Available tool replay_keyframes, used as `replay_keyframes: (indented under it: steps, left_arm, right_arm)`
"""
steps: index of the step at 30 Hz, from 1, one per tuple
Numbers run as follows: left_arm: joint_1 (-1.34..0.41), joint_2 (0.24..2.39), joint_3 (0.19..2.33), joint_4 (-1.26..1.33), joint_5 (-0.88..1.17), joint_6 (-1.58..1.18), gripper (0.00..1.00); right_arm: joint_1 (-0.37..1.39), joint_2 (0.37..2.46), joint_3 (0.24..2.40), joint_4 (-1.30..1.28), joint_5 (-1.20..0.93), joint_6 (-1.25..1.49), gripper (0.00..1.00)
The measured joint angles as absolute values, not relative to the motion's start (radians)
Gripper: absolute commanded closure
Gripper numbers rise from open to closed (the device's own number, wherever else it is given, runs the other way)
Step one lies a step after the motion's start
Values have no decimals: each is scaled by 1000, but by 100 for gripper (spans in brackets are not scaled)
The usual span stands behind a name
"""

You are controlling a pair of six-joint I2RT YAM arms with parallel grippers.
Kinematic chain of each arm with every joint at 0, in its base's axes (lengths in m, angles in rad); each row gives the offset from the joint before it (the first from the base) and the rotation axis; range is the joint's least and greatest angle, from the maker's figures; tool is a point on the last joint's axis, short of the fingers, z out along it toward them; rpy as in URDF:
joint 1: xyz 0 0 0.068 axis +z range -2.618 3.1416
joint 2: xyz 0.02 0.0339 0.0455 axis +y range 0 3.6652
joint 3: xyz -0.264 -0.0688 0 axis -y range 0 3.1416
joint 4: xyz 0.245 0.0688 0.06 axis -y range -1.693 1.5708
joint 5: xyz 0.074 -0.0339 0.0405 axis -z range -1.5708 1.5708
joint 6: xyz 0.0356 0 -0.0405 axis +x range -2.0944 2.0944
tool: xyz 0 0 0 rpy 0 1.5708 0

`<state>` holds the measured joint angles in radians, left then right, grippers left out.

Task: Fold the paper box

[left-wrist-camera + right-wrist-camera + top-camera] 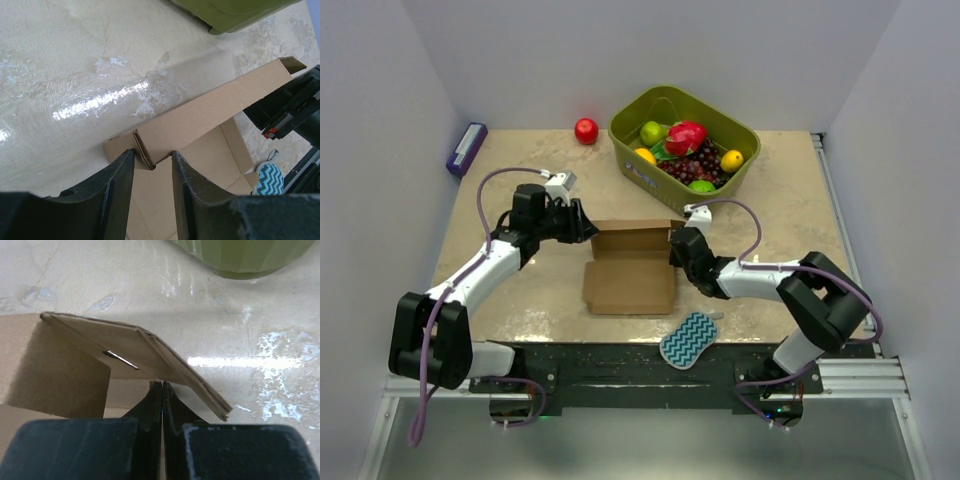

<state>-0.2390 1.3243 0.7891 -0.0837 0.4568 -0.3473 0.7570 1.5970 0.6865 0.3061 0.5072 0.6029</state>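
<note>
The paper box (632, 272) lies open in the middle of the table, plain brown, its back wall folded up. My left gripper (584, 226) is at the back left corner. In the left wrist view its jaws (152, 155) stand apart astride the folded corner flap (144, 149), fingertips against the raised wall (210, 112). My right gripper (678, 246) is at the back right corner. Its fingers (162, 385) are pressed together, tips up against the inner face of a tilted double-layered flap (125, 347), with nothing visible between them.
A green basket (626, 152) of fruit stands behind the box, close to its back right corner. A red apple (586, 131) lies at the back, and a purple block (466, 149) at the far left. A teal zigzag sponge (688, 339) lies at the near edge.
</note>
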Motion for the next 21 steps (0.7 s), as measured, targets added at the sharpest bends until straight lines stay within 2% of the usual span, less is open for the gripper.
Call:
replay_keyframes:
  steps: [21]
  left_arm:
    - [-239,1324,789,-84,457,-347,61]
  right_arm:
    - [775,1684,679,390,445,582,100]
